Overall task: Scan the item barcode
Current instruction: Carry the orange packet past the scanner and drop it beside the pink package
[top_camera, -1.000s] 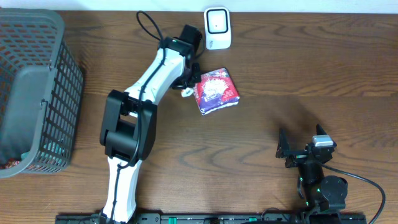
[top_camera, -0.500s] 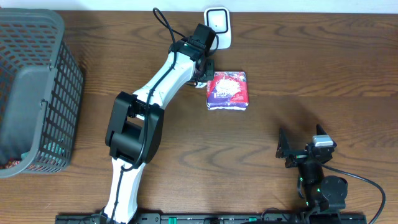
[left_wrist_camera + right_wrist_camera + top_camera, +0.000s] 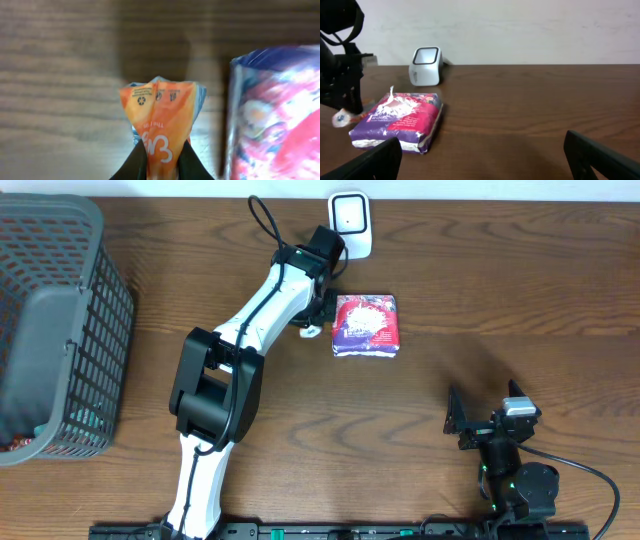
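Across the brown wooden table (image 3: 480, 280), well apart from the grey mesh basket (image 3: 100, 360) at its left edge, my left arm (image 3: 255, 310) stretches toward the far side. I judge this to be the setting-down step, with the item gripped but not yet shown to the reader. A purple-and-pink packet (image 3: 366, 325) lies flat just to the right of my left gripper (image 3: 161, 162). The white barcode scanner (image 3: 350, 222) stands just beyond both, at the far edge. My left gripper is pinched almost closed on 1 small orange sachet (image 3: 160, 112), its crimped end fanning out past my fingertips; I cannot tell whether it touches the wood. My right gripper (image 3: 487, 412) rests near the front edge, well apart from all this, its 2 fingers spread wide with nothing between them. The next move calls for opening my left gripper to release the sachet on the table; no barcode shows on the visible side, only small printed marks. The surface is smooth, dark-grained wood, and a plain pale wall stands behind it.
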Action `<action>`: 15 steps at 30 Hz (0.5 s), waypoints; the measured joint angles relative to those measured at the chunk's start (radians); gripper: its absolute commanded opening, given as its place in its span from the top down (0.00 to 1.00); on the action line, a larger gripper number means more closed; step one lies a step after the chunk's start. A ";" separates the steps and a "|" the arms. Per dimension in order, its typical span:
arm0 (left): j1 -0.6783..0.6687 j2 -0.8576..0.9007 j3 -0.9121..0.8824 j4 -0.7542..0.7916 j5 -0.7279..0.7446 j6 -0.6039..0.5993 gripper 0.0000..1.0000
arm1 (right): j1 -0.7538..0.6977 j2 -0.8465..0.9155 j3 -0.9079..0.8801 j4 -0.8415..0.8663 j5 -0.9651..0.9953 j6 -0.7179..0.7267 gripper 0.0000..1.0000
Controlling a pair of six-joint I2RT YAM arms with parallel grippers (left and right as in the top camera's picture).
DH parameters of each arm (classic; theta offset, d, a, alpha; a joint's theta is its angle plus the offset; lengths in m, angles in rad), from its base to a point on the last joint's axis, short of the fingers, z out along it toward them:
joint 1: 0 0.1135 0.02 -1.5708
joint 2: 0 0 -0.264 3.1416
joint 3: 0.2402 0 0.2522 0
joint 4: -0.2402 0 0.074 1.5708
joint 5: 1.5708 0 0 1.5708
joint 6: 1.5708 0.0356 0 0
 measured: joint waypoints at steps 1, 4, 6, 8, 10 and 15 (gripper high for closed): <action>0.000 0.000 0.000 -0.002 -0.003 0.001 0.71 | 0.000 0.000 0.000 0.000 0.000 0.000 0.01; 0.000 0.000 0.000 -0.003 -0.007 0.000 0.33 | 0.000 0.000 0.000 0.000 0.000 0.000 0.01; 0.000 0.000 0.000 -0.004 -0.006 -0.009 0.32 | 0.000 0.000 0.000 0.000 0.000 0.000 0.01; 0.000 0.000 0.000 -0.015 -0.007 -0.007 0.31 | 0.000 0.000 0.000 0.000 0.000 0.000 0.01; 0.000 0.000 0.002 -0.033 -0.007 -0.005 0.28 | 0.000 0.000 0.000 0.000 0.000 0.000 0.01; 0.011 -0.044 0.064 -0.083 -0.007 0.025 0.21 | 0.000 0.000 0.000 0.000 0.000 0.000 0.01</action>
